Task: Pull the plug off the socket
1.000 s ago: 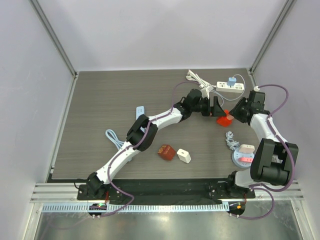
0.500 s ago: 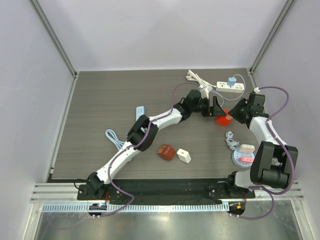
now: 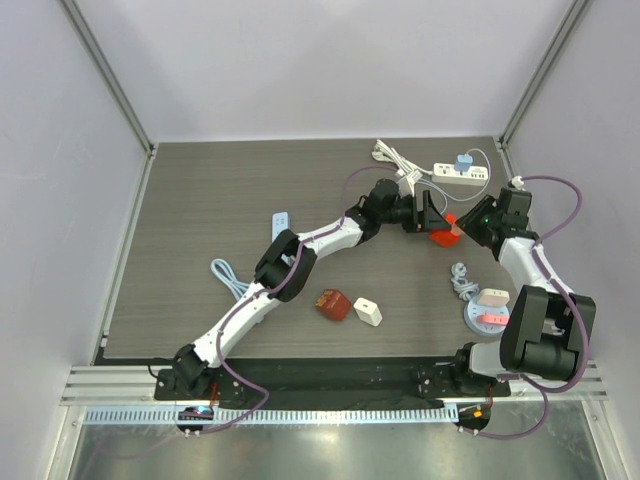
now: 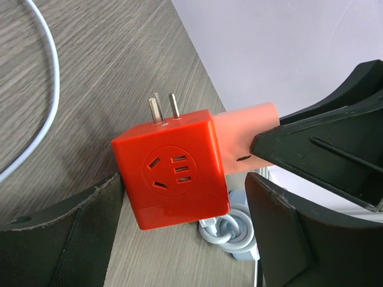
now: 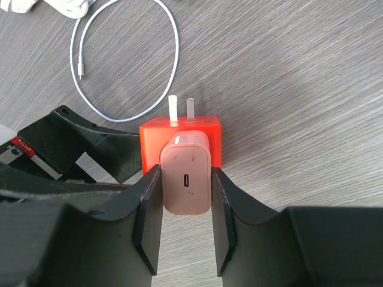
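Note:
The red cube socket sits at the right middle of the table, with a pink plug stuck in its right face. My right gripper is shut on the pink plug, its fingers pressed to both sides of it, with the red socket just beyond. My left gripper is open with its jaws either side of the red socket. The left finger is at the cube's edge and the right finger stands off it. The plug juts out to the right. The socket's two metal prongs point away.
A white power strip with a blue plug lies behind. A coiled white cable and a round grey holder are near the right arm. A red-brown block, a white adapter and a blue cable lie nearer.
The red socket with its plug has shifted slightly up and left between the two grippers. The right wrist has moved a little to the right. Both grips look unchanged.

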Robot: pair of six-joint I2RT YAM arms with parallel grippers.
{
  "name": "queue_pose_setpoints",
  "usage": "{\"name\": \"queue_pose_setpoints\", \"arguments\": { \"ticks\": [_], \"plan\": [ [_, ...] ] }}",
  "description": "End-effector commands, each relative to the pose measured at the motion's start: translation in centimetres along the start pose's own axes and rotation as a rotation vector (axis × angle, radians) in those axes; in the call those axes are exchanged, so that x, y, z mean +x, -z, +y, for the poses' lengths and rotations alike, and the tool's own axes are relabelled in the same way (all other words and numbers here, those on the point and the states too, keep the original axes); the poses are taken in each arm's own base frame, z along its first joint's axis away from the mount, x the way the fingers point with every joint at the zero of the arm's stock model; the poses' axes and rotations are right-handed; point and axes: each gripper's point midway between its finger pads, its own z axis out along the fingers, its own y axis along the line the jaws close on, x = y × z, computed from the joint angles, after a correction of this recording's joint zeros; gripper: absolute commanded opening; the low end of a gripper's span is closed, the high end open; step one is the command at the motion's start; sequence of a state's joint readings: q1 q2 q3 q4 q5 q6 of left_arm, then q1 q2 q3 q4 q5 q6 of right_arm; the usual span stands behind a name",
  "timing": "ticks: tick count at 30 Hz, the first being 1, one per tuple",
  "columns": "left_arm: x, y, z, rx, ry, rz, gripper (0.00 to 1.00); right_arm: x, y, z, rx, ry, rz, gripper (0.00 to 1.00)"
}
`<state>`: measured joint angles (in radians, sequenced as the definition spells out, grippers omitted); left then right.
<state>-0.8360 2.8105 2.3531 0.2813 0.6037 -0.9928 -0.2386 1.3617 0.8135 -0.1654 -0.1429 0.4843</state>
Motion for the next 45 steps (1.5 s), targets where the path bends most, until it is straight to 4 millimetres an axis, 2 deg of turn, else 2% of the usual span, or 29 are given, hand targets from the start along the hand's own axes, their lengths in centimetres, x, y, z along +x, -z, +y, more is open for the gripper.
{"name": "queue_pose_setpoints", "arguments": {
  "ticks": [1, 5, 7, 9, 12, 18, 25, 28, 29, 30, 31, 32, 33, 34, 35, 38, 41, 45],
  "plan": [
    [-1.0, -0.2, -3.0, 0.097, -0.048, -0.013, 0.79, -2.2, 0.8, 2.4, -0.100, -0.005, -0.085, 0.01],
    [-1.1, -0.2, -2.5, 0.078, -0.049, -0.019, 0.65, -2.0, 1.1, 2.4, -0.102, 0.000, -0.089, 0.01],
    [-1.0, -0.2, -2.4, 0.076, -0.047, -0.018, 0.61, -1.8, 1.1, 2.2, -0.097, -0.002, -0.089, 0.01],
    [-1.0, -0.2, -2.4, 0.074, -0.048, -0.014, 0.63, -1.8, 1.0, 2.1, -0.098, -0.005, -0.090, 0.01],
    [-1.0, -0.1, -2.5, 0.073, -0.045, -0.008, 0.75, -1.7, 0.9, 2.3, -0.112, -0.016, -0.094, 0.01],
    [-0.7, -0.2, -2.0, 0.064, -0.037, -0.004, 0.73, -1.7, 0.9, 2.7, -0.135, -0.041, -0.105, 0.01],
    [-0.8, -0.2, -2.6, 0.092, -0.039, 0.000, 0.58, -1.9, 0.7, 2.9, -0.151, -0.052, -0.123, 0.01],
    [-0.8, -0.2, -2.5, 0.080, -0.049, 0.002, 0.39, -1.8, 0.7, 3.0, -0.153, -0.056, -0.120, 0.01],
    [-0.9, -0.2, -2.5, 0.075, -0.054, 0.001, 0.23, -1.7, 0.8, 2.9, -0.147, -0.057, -0.119, 0.01],
    [-0.9, -0.2, -2.2, 0.061, -0.065, 0.000, 0.14, -1.8, 0.8, 2.9, -0.146, -0.054, -0.119, 0.01],
    [-0.9, -0.2, -1.5, 0.024, -0.056, -0.001, 0.00, -1.8, 0.8, 2.8, -0.139, -0.054, -0.118, 0.01],
    [-1.1, -0.2, -1.3, -0.002, -0.058, -0.009, 0.00, -1.7, 0.9, 2.8, -0.135, -0.054, -0.115, 0.01],
    [-0.3, -0.1, 0.0, -0.067, -0.070, 0.018, 0.00, -1.9, 1.0, 2.6, -0.128, -0.052, -0.125, 0.01],
    [-0.8, -0.1, 0.9, -0.140, -0.086, -0.010, 0.00, -2.1, 1.1, 2.6, -0.124, -0.052, -0.133, 0.01],
    [-1.2, 0.1, 0.9, -0.186, -0.124, -0.020, 0.00, -1.3, 1.2, 2.1, -0.101, -0.057, -0.107, 0.01],
    [-0.6, 0.8, 2.5, -0.368, -0.232, -0.014, 0.00, -1.4, 1.5, 1.6, -0.076, -0.065, -0.121, 0.01],
    [-0.5, 1.3, 3.3, -0.421, -0.255, -0.013, 0.00, -2.2, 2.3, 2.0, -0.082, -0.077, -0.158, 0.01],
    [0.1, 1.3, 5.6, -0.436, -0.219, -0.004, 0.00, -3.7, 3.7, 2.7, -0.089, -0.081, -0.190, 0.01]
  ]
}}
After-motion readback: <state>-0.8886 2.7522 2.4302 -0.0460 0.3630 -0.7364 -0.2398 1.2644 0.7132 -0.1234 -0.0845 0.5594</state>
